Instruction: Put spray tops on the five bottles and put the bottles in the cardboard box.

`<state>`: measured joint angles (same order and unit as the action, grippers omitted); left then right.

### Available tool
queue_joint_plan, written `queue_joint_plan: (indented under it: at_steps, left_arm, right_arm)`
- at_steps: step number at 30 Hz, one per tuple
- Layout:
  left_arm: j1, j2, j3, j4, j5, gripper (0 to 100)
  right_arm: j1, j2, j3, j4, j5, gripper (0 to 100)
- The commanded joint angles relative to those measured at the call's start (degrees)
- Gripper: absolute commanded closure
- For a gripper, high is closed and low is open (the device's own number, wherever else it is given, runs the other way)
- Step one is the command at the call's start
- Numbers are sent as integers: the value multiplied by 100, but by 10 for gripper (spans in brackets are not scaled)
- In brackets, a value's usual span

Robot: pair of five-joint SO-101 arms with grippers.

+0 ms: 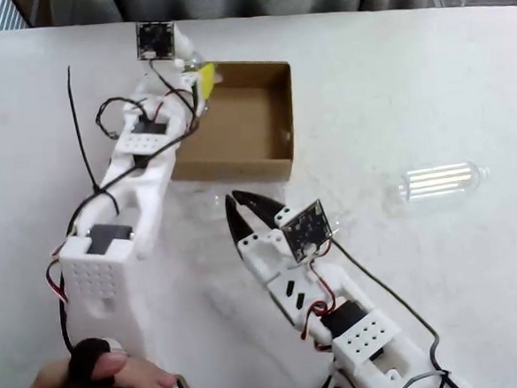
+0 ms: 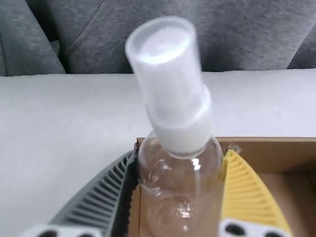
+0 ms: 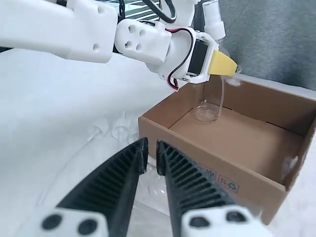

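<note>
The left gripper (image 1: 194,74) is clamped on a clear bottle (image 2: 177,197), its grey and yellow fingers pressing the body from either side. The bottle wears a frosted spray top (image 2: 168,74) and stands nearly upright at the 11 o'clock corner of the cardboard box (image 1: 230,167). Its base hangs inside the box, and whether it touches the floor cannot be told. A few small clear pieces (image 3: 111,129) lie on the white table (image 1: 393,87) just outside the box's near wall. The right gripper (image 3: 152,144) sits at 6 o'clock from the box, its black fingers parted by a narrow gap with nothing between them. At 3 o'clock from it, well apart, a second clear bottle (image 1: 440,181) lies on its side.
</note>
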<state>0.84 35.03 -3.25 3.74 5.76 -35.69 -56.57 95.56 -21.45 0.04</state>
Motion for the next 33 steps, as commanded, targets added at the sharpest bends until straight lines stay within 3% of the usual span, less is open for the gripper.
queue_joint_plan:
  at_steps: [1,6,33]
  left_arm:
    - [4,-488,-70,26,26,755]
    - [-13,-479,-53,62,35,682]
    - [-92,-541,-18,334,26,686]
  right_arm:
    - [31,-110,-70,4,79,982]
    - [31,-110,-70,4,79,982]
    - [31,-101,-70,4,79,982]
